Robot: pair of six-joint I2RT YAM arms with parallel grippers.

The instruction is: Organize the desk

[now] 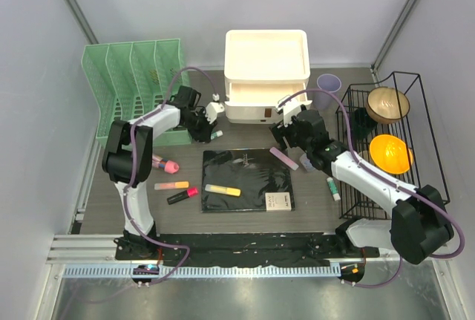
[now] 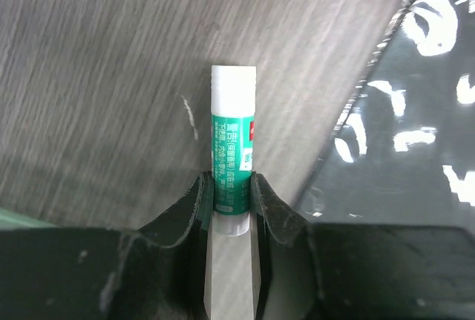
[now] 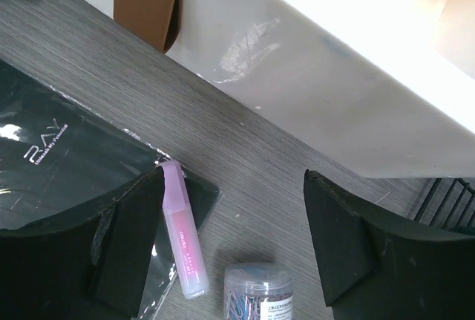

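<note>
On the dark wood-grain desk (image 1: 223, 220), my left gripper (image 1: 205, 127) sits between the green file rack and the white drawer unit. Its jaws are shut on a green-and-white glue stick (image 2: 233, 123), pinched at its lower end, cap pointing away, low over the desk (image 2: 111, 75). My left gripper (image 2: 231, 186) has the black notebook's corner (image 2: 415, 112) to its right. My right gripper (image 3: 234, 174) hangs open over bare desk in front of the drawer unit (image 3: 334, 60). Below it lie a pink highlighter (image 3: 184, 246) and a jar of paper clips (image 3: 258, 290), neither touched.
The black notebook (image 1: 245, 179) lies mid-desk with a yellow highlighter (image 1: 223, 190) on it. More highlighters (image 1: 172, 185) lie to its left. A green file rack (image 1: 133, 75), white drawer unit (image 1: 266, 67) and purple cup (image 1: 329, 82) stand behind. A wire rack (image 1: 415, 112) with bowls is right.
</note>
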